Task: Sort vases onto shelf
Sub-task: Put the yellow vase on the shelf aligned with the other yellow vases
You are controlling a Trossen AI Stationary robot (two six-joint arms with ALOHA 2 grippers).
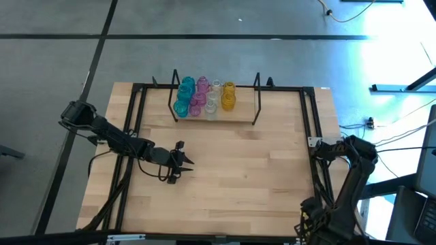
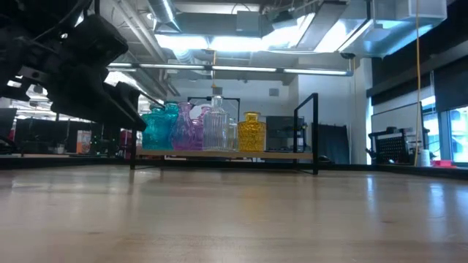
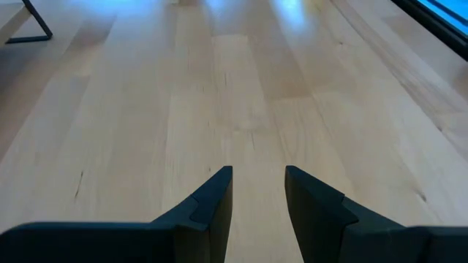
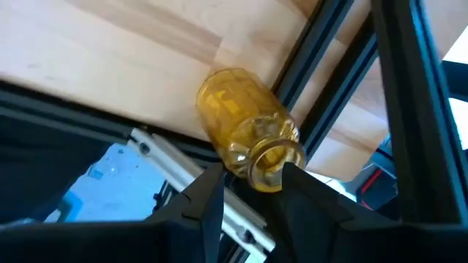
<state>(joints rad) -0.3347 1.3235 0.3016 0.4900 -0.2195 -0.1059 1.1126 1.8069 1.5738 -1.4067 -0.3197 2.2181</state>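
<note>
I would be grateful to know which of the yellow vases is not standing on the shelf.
It is the yellow vase just beyond the open right gripper fingers, at the table's right edge. The other yellow vase stands upright on the shelf beside the clear ones.

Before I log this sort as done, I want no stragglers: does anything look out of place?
Yes. One stray yellow vase is off the shelf: the right end effector is about to grip it by the neck, tilted, over the table's edge. The other vases stand together on the shelf.
</note>
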